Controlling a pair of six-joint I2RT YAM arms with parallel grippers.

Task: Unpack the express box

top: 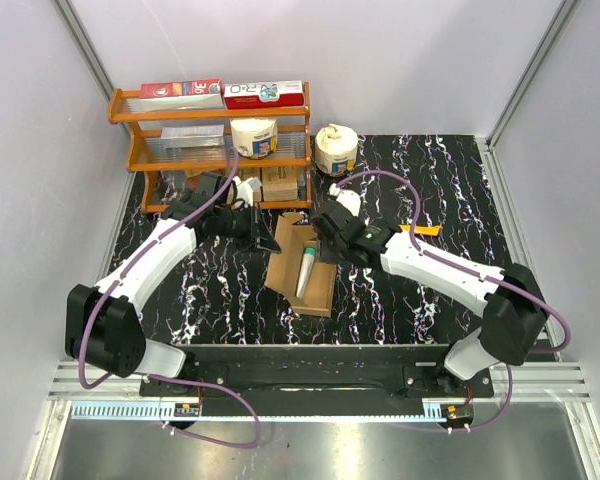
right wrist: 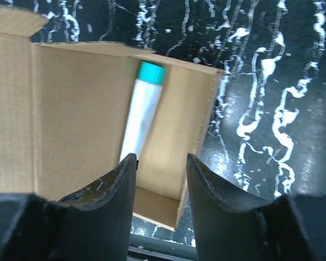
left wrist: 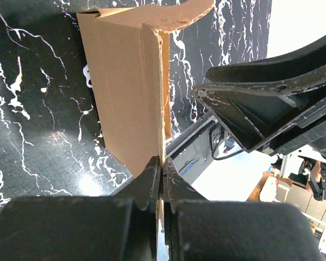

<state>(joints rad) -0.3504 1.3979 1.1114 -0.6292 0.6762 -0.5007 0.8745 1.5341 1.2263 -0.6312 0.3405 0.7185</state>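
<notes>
Right now the robot is doing the middle step. The express box [top: 302, 268] is lying open in the middle of the table [top: 220, 290], and the thing inside is not out yet.

The left gripper [left wrist: 162, 166] is squeezing shut on the edge of a cardboard flap [left wrist: 127, 81]. It is holding that flap up at the box's 10 o'clock corner. The right gripper [right wrist: 160, 176] is hanging over the open box from the 1 o'clock side. Its fingers are only partly apart, leaving a narrow gap, and it is holding nothing. A white tube [right wrist: 143, 117] with a teal cap is lying on the box floor just past those fingers, with the cap pointing away from them.

I think the next move is the right gripper going down with one finger on each side of the tube. Then it is closing and lifting straight up, while the left one is keeping the box from sliding. The tube is round, so it could be rolling away if it gets bumped.

The table is shining black with white streaks like marble. Plain pale walls are standing around it. An orange shelf [top: 128, 118] is sitting at 11 o'clock, carrying red-and-white cartons [top: 265, 93] on top and small brown boxes [top: 280, 185] at the bottom. A white tub [top: 335, 150] is sitting on the table at 12 o'clock.
</notes>
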